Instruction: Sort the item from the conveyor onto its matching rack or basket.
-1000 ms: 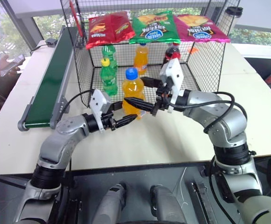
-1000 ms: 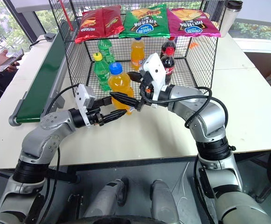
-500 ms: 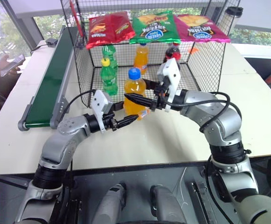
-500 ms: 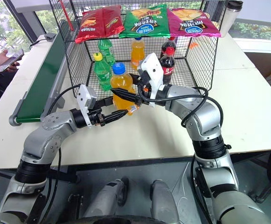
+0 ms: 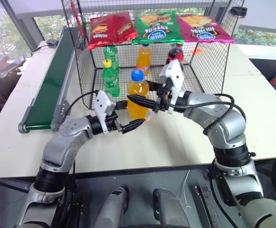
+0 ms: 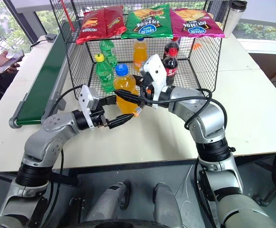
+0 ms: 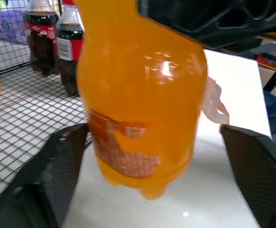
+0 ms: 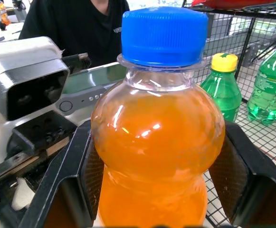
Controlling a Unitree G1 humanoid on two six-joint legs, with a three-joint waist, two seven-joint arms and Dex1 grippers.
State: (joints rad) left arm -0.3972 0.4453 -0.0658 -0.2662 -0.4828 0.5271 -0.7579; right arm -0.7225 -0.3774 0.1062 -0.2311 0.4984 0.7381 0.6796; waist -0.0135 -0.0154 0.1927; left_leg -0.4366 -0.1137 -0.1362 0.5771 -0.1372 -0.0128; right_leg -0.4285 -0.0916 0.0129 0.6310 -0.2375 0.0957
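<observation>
Since a second ago, the left gripper [image 5: 128,114] has let go of the orange soda bottle [image 5: 138,95] and its fingers stand apart, while the right gripper [image 5: 138,103] has clamped onto the bottle's body. From the head views, the bottle stands upright, long axis vertical, blue cap [image 5: 137,74] on top, held just above the white table [image 5: 176,137] at the open front of the black wire cage [image 5: 209,57]. Bare tabletop lies before the cage mouth; the green conveyor [image 5: 50,88] runs along the left, well apart.

Seen from the left wrist, the bottle hangs clear of the table, its base free, with both left fingers [image 7: 57,166] spread wide on either side and not touching it. Two cola bottles [image 7: 57,42] stand on the mesh floor behind.

Seen from the right wrist, both black fingers [image 8: 80,175] press the bottle's sides below its shoulder; green soda bottles [image 8: 266,80] stand in the cage beyond.
</observation>
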